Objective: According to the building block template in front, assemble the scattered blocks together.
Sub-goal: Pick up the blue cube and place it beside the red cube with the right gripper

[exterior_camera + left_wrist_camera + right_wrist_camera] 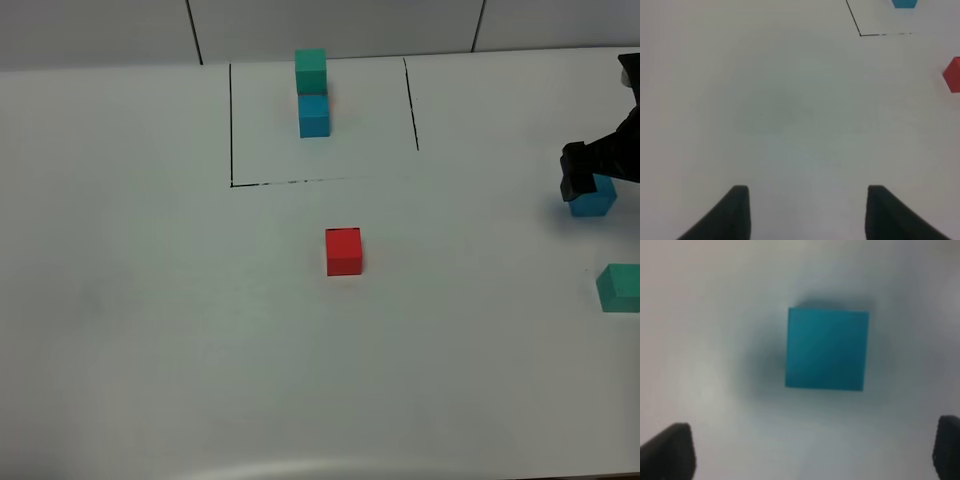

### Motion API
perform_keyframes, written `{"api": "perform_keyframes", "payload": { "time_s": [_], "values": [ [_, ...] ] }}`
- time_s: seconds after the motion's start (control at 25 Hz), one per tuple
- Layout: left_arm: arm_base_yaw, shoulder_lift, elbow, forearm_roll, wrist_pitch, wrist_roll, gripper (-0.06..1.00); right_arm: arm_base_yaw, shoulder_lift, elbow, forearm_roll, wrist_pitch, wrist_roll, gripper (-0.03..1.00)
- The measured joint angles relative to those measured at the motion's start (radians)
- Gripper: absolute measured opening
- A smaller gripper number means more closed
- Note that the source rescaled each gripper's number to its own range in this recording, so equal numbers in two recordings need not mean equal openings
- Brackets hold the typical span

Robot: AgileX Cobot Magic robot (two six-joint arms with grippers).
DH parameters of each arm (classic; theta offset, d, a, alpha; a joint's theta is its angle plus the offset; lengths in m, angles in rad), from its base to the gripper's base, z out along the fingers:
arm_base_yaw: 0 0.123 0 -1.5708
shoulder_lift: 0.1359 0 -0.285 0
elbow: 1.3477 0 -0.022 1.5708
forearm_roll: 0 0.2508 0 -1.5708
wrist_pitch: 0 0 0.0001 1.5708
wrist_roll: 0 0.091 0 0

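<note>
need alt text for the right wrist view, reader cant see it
A blue cube sits on a white table, seen from above and slightly blurred. The right gripper is open over it, its two dark fingertips spread wide, clear of the cube.

right arm (604, 160) – matte black, blocky, angular outline; finer detail too small to read.
left jaws – two matte black fingers (732, 217), broad bases tapering to blunt squared tips, plain faces.
right jaws – black fingertips (670, 452), rounded corners, edges blurred.
</note>
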Motion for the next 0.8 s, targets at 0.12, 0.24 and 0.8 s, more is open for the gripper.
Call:
{"api": "perform_keyframes", "payload": {
  "time_s": [0.12, 0.24, 0.8],
  "values": [
    [0.0, 0.0, 0.0, 0.0, 0.0, 0.0, 0.16, 0.0, 0.014, -0.003, 0.0, -0.013, -0.009, 0.92],
    [0.0, 0.0, 0.0, 0.0, 0.0, 0.0, 0.16, 0.0, 0.036, -0.016, 0.005, -0.014, -0.016, 0.92],
    [0.0, 0.0, 0.0, 0.0, 0.0, 0.0, 0.16, 0.0, 0.187, -0.116, 0.011, -0.011, -0.029, 0.82]
  ]
}}
